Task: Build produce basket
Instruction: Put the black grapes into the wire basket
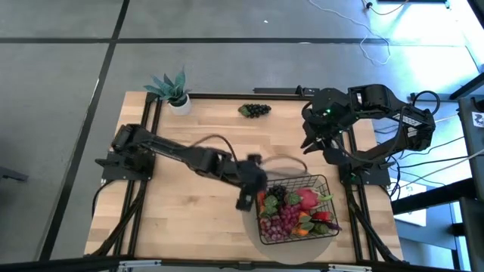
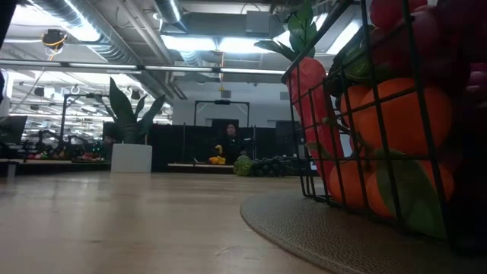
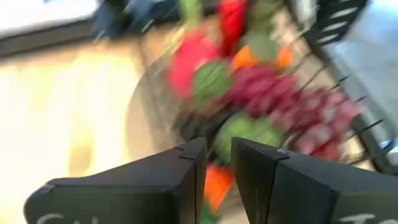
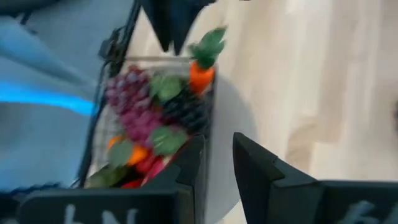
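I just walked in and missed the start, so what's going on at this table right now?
A two-armed robot is filling a wire basket with toy produce. The basket sits on a round mat at the table's near right and is already piled with grapes, oranges, a carrot and red pieces. The left gripper is at the basket's left edge, fingers slightly apart, nothing visibly between them. The right gripper waits by the far right edge. One dark grape bunch lies on the table's far side, near a potted plant.
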Tool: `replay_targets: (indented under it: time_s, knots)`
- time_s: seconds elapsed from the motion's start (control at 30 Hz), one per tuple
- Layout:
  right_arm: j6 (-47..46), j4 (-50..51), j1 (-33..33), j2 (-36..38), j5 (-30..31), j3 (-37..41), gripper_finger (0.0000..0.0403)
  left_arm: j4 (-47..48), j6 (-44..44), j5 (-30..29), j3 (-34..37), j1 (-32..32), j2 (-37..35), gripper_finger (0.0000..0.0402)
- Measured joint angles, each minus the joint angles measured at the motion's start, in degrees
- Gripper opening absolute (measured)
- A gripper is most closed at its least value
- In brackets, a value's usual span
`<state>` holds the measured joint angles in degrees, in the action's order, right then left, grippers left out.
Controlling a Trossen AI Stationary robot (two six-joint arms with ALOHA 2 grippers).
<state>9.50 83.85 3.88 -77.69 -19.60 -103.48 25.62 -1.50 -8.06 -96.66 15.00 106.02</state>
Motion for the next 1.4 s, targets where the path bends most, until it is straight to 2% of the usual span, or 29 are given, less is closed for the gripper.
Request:
replay_targets:
  time_s: [0.17, 0.27, 0.53, 0.87, 1.1, 1.4]
  knots:
    - [0.0, -4.3, 0.0, 0.0, 7.0, 0.0, 0.0069, 8.4, 6.1, -1.8, 0.0, -3.4, -6.2, 0.0065]
    - [-0.2, -5.0, 0.1, -0.7, 12.3, -0.1, 0.0069, 9.2, 10.3, -3.1, -0.1, -5.8, -9.7, 0.0065]
    - [2.9, -7.4, 7.3, -8.2, 12.6, -0.1, 0.0069, 14.6, 16.1, -4.9, 0.0, -12.6, -16.6, 0.0065]
    - [4.3, -12.0, 18.6, -20.3, 12.7, 0.0, 0.0069, 21.0, 12.1, -5.1, 0.0, -20.4, -21.4, 0.0066]
    - [1.9, -17.8, 22.5, -27.7, 12.8, 0.0, 0.0069, 27.1, 8.3, -5.0, 0.1, -26.6, -22.9, 0.0066]
    - [-5.1, -22.0, 23.4, -35.7, 23.3, 0.0, 0.0069, 31.2, 2.0, -4.9, 0.1, -32.7, -22.9, 0.0066]
